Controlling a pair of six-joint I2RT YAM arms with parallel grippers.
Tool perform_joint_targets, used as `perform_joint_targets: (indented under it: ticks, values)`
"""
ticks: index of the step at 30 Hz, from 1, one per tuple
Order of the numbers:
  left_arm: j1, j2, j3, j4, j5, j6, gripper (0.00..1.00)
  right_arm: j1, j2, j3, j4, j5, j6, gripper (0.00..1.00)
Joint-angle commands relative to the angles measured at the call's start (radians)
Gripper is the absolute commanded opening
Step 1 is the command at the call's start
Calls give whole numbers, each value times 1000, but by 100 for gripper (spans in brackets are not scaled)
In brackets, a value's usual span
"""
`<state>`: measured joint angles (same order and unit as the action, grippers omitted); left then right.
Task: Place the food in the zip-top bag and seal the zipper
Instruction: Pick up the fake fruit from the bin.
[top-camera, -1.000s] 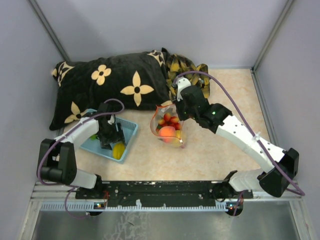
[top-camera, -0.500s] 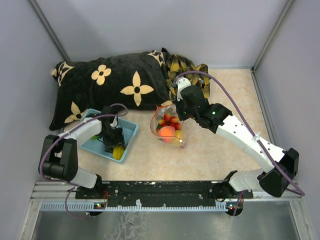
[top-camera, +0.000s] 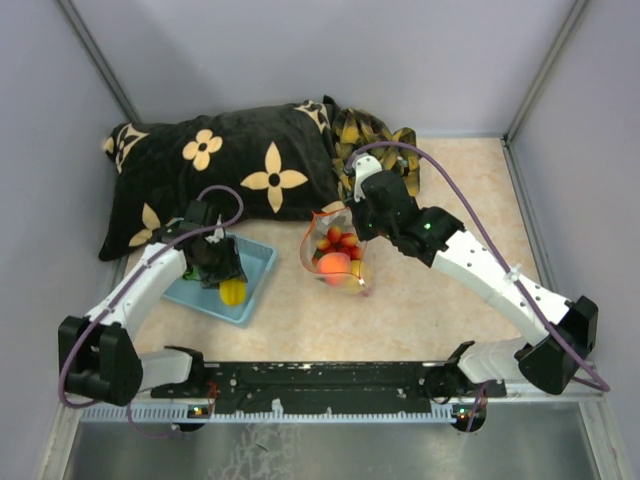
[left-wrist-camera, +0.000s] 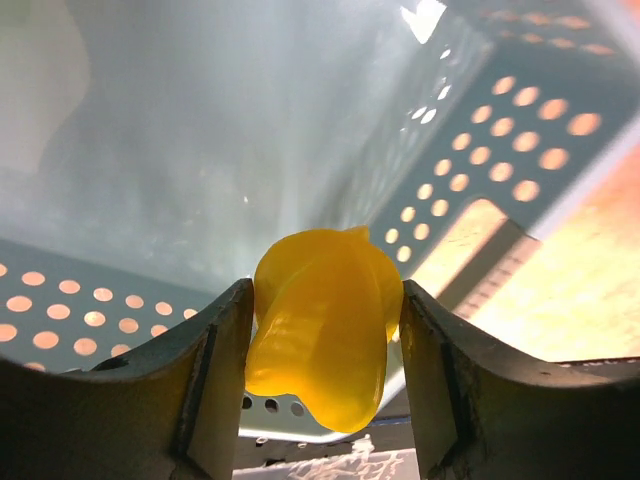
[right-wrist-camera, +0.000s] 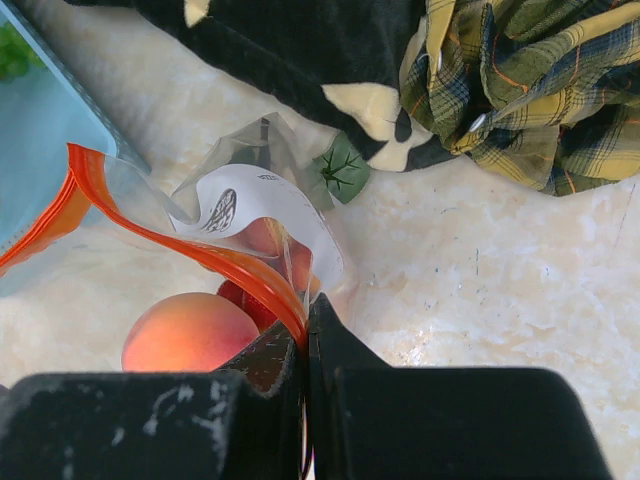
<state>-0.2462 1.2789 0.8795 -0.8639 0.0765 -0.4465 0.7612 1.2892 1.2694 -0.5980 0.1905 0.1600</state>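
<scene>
Narrower than before, pinching glossy lumpy yellow piece (left-wrist-camera: 322, 345) with left gripper (left-wrist-camera: 325, 300) inside perforated light-blue basket (left-wrist-camera: 480, 130); right of basket, still clamping clear floppy bag's (right-wrist-camera: 255, 205) red-orange zipper (right-wrist-camera: 215, 255) with right gripper (right-wrist-camera: 305, 335).

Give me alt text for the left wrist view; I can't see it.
A yellow toy piece sits between the two jaws, touching both. Behind it is the light-blue perforated basket, seen from inside.
</scene>
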Motion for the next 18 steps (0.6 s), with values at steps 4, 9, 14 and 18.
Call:
perform_joint_targets:
  ticks: [4, 9, 14, 18]
  values:
    - [-12, -173, 129, 51, 84, -26, 44, -7, -27, 15, 38, 26, 7, 0]
    - [-46, -294, 192, 214, 164, -75, 42, -6, -28, 18, 25, 28, 16, 0]
    - [-157, -357, 173, 435, 182, -141, 42, -7, -22, 29, 19, 21, 23, 0]
    - [-280, -355, 162, 565, 136, -163, 42, -6, -16, 41, 6, 18, 29, 0]
